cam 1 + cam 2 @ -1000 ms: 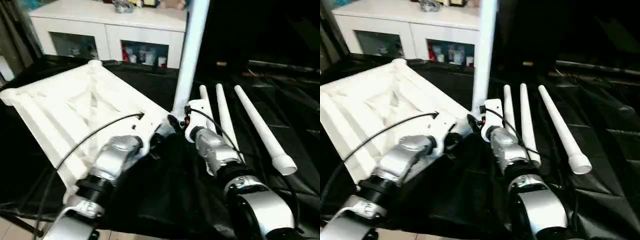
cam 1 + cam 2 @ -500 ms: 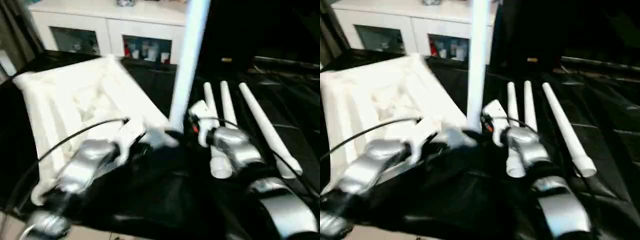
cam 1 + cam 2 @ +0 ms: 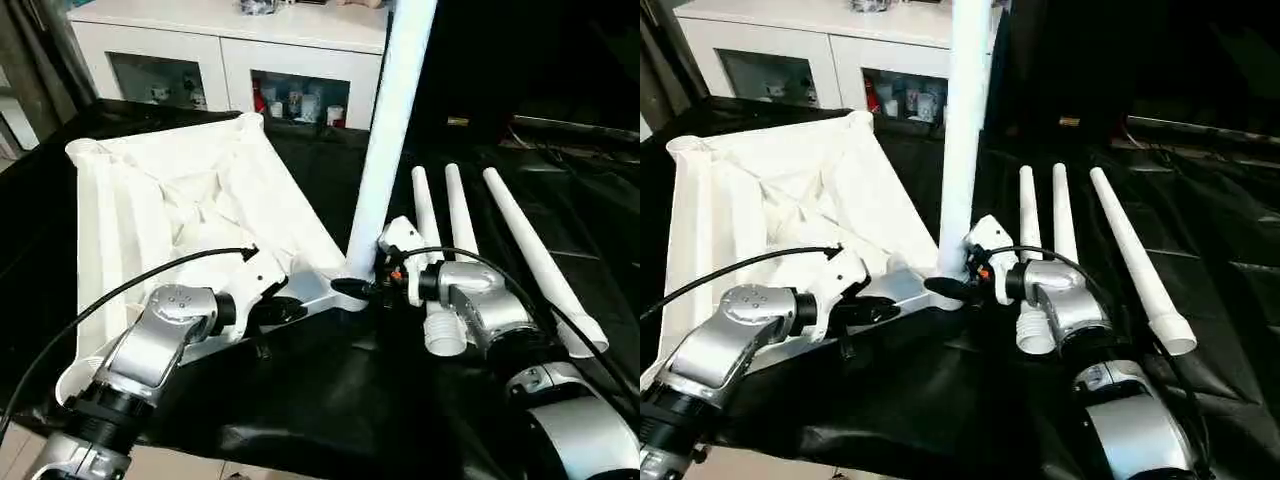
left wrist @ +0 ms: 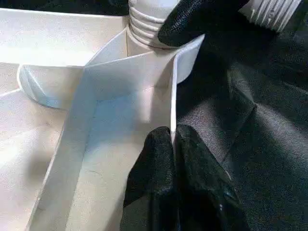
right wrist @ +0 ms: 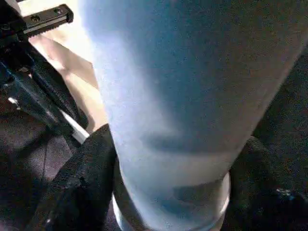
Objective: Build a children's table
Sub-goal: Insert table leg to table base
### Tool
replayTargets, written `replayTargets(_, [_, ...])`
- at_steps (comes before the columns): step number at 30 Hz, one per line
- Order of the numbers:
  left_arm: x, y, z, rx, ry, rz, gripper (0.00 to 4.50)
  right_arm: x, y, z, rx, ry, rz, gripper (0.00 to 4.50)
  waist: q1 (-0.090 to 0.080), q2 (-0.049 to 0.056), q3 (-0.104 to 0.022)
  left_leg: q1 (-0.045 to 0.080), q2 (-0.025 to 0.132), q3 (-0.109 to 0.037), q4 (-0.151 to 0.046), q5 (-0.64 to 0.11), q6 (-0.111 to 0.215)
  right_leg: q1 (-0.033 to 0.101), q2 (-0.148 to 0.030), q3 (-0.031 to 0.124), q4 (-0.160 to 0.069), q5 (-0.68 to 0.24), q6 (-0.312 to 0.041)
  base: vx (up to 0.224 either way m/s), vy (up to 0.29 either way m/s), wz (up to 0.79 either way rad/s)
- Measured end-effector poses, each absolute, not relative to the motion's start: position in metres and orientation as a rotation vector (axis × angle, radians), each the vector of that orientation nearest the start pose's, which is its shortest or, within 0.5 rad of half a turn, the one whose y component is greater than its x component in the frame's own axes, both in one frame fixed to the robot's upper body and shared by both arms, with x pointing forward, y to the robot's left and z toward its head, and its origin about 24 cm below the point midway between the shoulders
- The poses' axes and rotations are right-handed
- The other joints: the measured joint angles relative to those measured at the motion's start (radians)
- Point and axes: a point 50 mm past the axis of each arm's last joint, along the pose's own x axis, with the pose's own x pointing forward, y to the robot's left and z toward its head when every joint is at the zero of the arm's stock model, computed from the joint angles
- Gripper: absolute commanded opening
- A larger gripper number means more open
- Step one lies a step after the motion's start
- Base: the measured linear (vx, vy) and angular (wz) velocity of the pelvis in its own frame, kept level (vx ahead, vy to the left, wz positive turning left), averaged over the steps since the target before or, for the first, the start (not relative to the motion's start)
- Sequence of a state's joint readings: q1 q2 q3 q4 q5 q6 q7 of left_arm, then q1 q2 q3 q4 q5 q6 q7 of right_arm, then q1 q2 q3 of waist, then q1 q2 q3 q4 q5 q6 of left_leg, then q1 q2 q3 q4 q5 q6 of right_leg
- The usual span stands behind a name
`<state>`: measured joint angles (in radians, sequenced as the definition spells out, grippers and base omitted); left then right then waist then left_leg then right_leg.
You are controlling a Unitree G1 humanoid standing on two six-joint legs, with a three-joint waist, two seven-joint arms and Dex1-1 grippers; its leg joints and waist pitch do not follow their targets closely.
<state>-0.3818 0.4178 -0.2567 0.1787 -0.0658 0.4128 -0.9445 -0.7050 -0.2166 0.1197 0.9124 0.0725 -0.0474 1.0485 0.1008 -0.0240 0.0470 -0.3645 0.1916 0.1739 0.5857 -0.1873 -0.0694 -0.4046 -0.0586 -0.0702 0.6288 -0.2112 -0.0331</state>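
Black cloth (image 3: 330,400): covers the work surface and carries every part.
White tabletop (image 3: 170,210): the children's table top lies ribbed underside up on the robot's left; against the view of a second ago it has swung round, the standing leg at its near corner.
Standing leg (image 3: 390,130): one white tube rises upright from the corner socket, its threaded base showing at the rim in the left wrist view.
Loose legs (image 3: 535,255): three tubes lie side by side on the cloth to the right, untouched, so three sockets likely remain to be filled.
Left arm: reaches low and forward along the near edge.
Left gripper (image 4: 173,139): fingers pinched together on the thin edge wall of the tabletop beside the socket.
Right arm: comes in level from the right, wrist turned toward the leg.
Right gripper (image 3: 365,289): fingers (image 5: 82,187) sit either side of the leg's base, around it; a firm clamp cannot be told.
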Motion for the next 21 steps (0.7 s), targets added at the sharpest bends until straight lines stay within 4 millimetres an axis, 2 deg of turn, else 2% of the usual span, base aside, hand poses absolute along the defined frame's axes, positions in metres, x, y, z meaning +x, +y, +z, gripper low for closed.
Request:
replayTargets(5, [0.291,0.140,0.053,0.296,0.463,-1.044,0.00,0.342,-0.114,0.046,-0.119,0.289,1.093,2.70,-0.001,-0.001,0.000,0.000,0.000,0.000,0.000,0.000,0.000,0.000,0.000,0.000,0.001,0.000,0.000,0.000,0.000,0.00])
replayTargets(8, [0.299,0.131,0.051,0.258,0.477,-0.962,0.00,0.349,-0.109,0.042,-0.120,0.298,0.946,2.69,-0.009,0.000,-0.001,0.003,0.000,0.001,0.001,-0.003,-0.005,0.004,0.000,0.001,0.002,0.001,0.000,0.000,0.000,0.00])
replayTargets(11, [0.311,0.114,0.047,0.219,0.490,-0.871,0.00,0.357,-0.102,0.038,-0.082,0.319,0.741,2.68,-0.012,0.000,-0.001,0.015,-0.001,0.001,0.000,-0.003,-0.006,0.011,0.000,0.002,0.002,0.000,0.000,0.000,0.000,0.00])
replayTargets(13, [0.319,0.100,0.046,0.207,0.499,-0.815,0.00,0.362,-0.097,0.036,-0.029,0.326,0.569,2.68,-0.011,0.000,-0.002,0.016,-0.001,0.001,0.000,-0.002,-0.007,0.015,0.000,0.003,0.001,-0.003,0.006,0.000,0.000,0.00])
replayTargets(19, [0.326,0.080,0.044,0.202,0.500,-0.765,0.00,0.366,-0.086,0.034,0.057,0.332,0.347,2.68,-0.006,0.002,-0.004,0.017,-0.001,0.001,0.000,-0.002,-0.007,0.019,-0.001,0.003,-0.001,-0.004,0.007,0.000,0.000,0.00])
replayTargets(21, [0.326,0.079,0.044,0.206,0.498,-0.765,0.00,0.366,-0.086,0.033,0.065,0.323,0.338,3.37,-0.006,0.002,-0.004,0.016,-0.002,0.001,0.000,-0.002,-0.007,0.019,-0.001,0.003,-0.002,-0.004,0.007,0.000,0.000,0.00])
